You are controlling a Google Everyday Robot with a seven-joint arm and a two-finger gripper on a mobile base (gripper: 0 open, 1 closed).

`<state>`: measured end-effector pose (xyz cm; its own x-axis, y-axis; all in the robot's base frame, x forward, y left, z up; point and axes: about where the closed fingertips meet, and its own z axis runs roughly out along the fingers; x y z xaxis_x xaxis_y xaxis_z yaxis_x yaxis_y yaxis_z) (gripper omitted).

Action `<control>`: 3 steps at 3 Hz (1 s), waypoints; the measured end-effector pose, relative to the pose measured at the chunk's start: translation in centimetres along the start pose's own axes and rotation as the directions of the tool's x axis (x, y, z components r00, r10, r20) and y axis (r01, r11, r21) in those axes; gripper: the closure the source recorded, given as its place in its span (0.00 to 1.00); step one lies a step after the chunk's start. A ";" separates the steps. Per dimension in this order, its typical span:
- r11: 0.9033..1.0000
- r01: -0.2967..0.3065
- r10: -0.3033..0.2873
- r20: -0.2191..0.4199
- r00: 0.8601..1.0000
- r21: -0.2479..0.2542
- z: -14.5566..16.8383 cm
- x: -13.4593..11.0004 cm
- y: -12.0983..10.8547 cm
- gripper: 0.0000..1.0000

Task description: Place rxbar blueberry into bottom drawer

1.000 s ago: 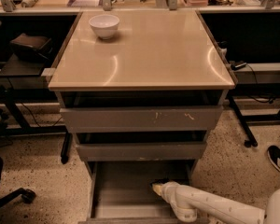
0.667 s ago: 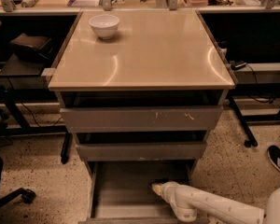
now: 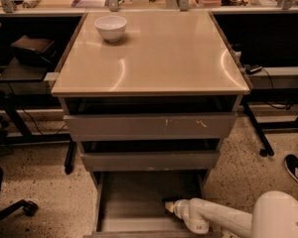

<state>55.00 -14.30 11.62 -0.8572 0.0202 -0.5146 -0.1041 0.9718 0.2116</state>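
1. The hand (image 3: 170, 206) is low inside the open bottom drawer (image 3: 131, 197), over the right part of its floor. The white arm reaches in from the drawer's front right corner.
2. A small dark shape at the hand's tip is probably the bar (image 3: 169, 201), just above or on the drawer floor. I cannot tell whether the hand is spread or pinching it.
3. The step in hand looks like the release, and the task seems nearly done.
4. To do it well, bring the bar flat onto the drawer floor, away from the right rail, and let go only once it is supported.
5. Then draw the hand out towards the drawer's front, staying below the middle drawer (image 3: 149, 160) that overhangs it.
6. Compared with a second ago, the hand sits lower in the drawer. The bowl (image 3: 111, 27), on the tabletop (image 3: 159, 58) above the drawer, has not moved.
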 end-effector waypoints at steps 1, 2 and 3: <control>1.000 -0.008 0.008 -0.004 1.000 0.006 0.3 0.0 -0.6 1.00; 1.000 -0.008 0.008 -0.004 1.000 0.006 0.3 0.0 -0.6 0.81; 1.000 -0.008 0.008 -0.004 1.000 0.006 0.3 0.0 -0.6 0.58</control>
<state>55.20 -14.82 11.28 -0.8598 0.0274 -0.5099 -0.0942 0.9729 0.2112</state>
